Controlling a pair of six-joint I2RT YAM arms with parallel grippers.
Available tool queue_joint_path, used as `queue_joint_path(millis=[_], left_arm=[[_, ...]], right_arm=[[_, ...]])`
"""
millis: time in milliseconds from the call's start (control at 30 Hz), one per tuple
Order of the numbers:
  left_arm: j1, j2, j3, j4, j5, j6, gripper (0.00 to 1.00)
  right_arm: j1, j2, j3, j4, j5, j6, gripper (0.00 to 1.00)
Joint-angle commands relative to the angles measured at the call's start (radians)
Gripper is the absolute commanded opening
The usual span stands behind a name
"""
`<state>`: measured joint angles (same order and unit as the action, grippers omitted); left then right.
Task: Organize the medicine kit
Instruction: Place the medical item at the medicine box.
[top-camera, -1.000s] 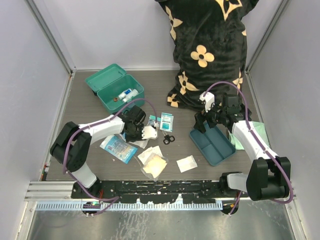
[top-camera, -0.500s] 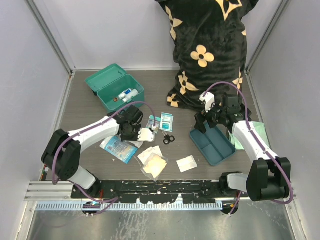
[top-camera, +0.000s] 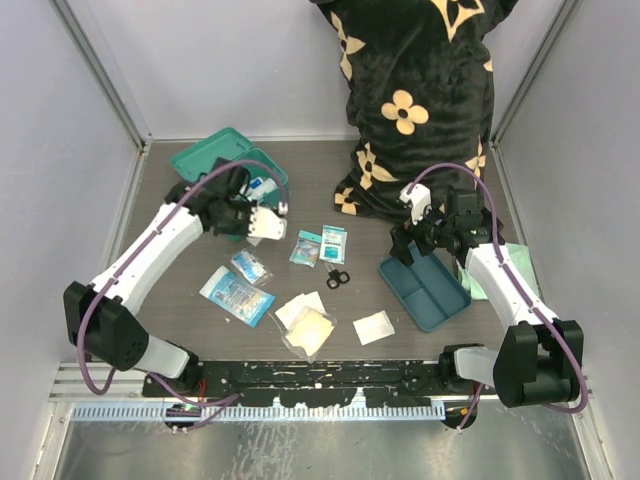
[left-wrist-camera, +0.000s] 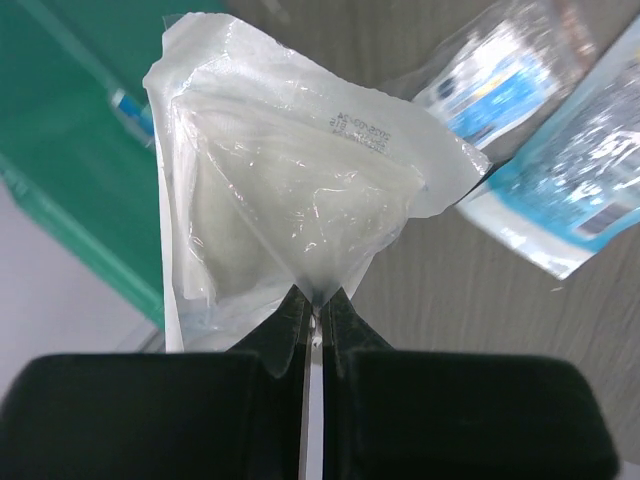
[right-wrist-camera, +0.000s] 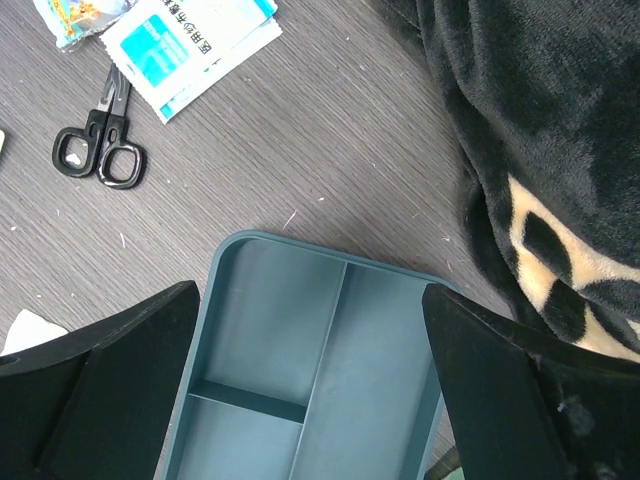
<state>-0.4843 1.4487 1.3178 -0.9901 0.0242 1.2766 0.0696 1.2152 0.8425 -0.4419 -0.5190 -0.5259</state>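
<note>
Left claw (left-wrist-camera: 315, 305) is pressed together, pinching one corner of a clear sealed pouch (left-wrist-camera: 290, 190) with white padding inside. The pouch is held up off the surface (top-camera: 330, 190), right at the near edge of the medicine kit (top-camera: 205, 160). The kit sits far-left on the surface, lid open, a few small items inside.

Right claw (right-wrist-camera: 310, 300) is spread wide with nothing in it, hovering over the dark divided tray (right-wrist-camera: 270, 330) on the right side. Can't tell if it touches the tray. Scissors (right-wrist-camera: 98, 150) and blue-printed sachets (right-wrist-camera: 185, 40) lie on the surface between tray and kit.
</note>
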Motion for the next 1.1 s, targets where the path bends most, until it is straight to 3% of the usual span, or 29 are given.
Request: queue_joint_path(millis=[0, 533, 1067], left_arm=[[0.090, 0.010, 0.115, -0.074, 0.024, 0.117, 0.00], [0.303, 0.270, 0.434, -0.127, 0.067, 0.390, 0.00], [0.322, 0.479, 0.530, -0.126, 0.078, 0.513, 0.00]], right_arm=[[-0.001, -0.039, 0.010, 0.026, -0.008, -0.017, 1.00], [-0.001, -0.031, 0.011, 0.019, 0.006, -0.026, 1.00], [-0.002, 0.013, 0.012, 0.017, 0.037, -0.035, 1.00]])
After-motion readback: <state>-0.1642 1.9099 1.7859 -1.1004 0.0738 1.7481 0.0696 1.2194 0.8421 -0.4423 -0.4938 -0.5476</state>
